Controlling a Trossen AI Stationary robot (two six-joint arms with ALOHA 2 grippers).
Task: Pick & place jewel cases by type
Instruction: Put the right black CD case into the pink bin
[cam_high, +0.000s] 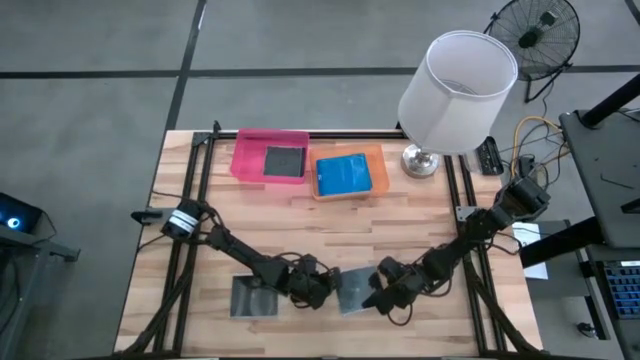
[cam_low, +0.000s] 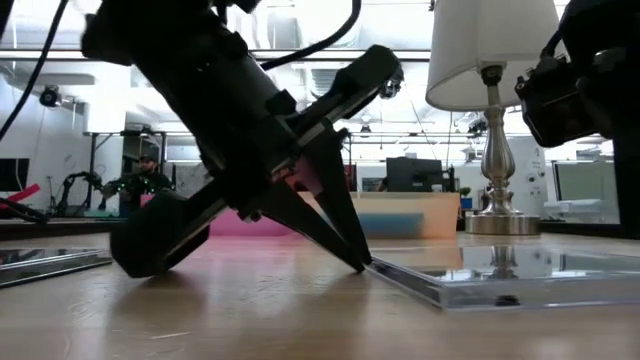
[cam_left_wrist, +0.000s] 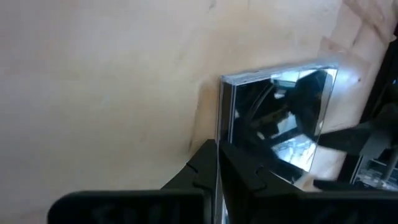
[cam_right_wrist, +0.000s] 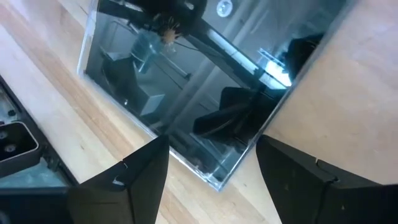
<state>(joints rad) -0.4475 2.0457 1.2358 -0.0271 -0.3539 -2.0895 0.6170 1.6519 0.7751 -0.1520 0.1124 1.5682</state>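
A dark jewel case (cam_high: 352, 290) lies flat near the table's front edge between both grippers. The left gripper (cam_high: 322, 290), pinched shut, noses its left edge; the right gripper (cam_high: 383, 296) straddles it wide, ungripped. Next: close, lift, carry to the pink tray (cam_high: 250, 150).

Even, fairly bright overhead light is falling on the pale wooden table (cam_high: 330, 235), with the arms casting only soft shadows. In the low view, bright ceiling strips are washing out the room behind, the nearest tabletop is lying out of focus, and the dark arm is showing almost as a silhouette. The glossy dark square jewel case (cam_right_wrist: 199, 81) is mirroring ceiling lights and glaring at its clear edges. The left wrist view is looking soft and pale.
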